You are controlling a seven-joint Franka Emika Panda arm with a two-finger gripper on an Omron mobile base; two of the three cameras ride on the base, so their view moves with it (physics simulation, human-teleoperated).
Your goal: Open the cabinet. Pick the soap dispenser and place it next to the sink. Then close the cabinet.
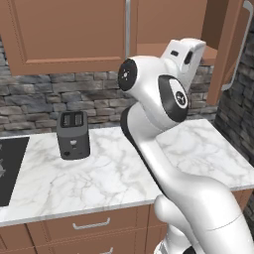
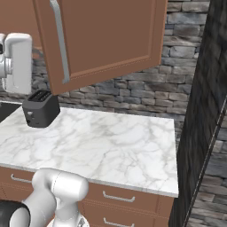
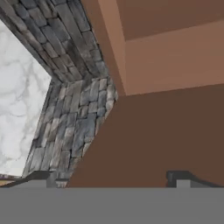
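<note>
Now the cabinet (image 1: pixel 233 44) stands with its right door swung out, and the gripper (image 3: pixel 113 177), jaws apart and empty, must next reach inside for the soap bottle.

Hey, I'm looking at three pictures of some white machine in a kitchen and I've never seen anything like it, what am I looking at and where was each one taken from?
It is a computer-rendered kitchen with a white robot arm on a base that can drive. Two pictures come from cameras on that base, behind the arm: one from its left, one from its right. The third comes from a camera on the hand itself, looking along the gripper, whose two dark fingertips stand wide apart at the bottom; it holds nothing.

On the marble counter stands a dark toaster in front of a stone wall. Above hangs the reddish-brown cabinet; one door, with a long silver handle, is swung open. The hand is raised near the cabinet opening, and its camera looks at brown cabinet panels beside the stone wall. Drawers sit below the counter.
</note>
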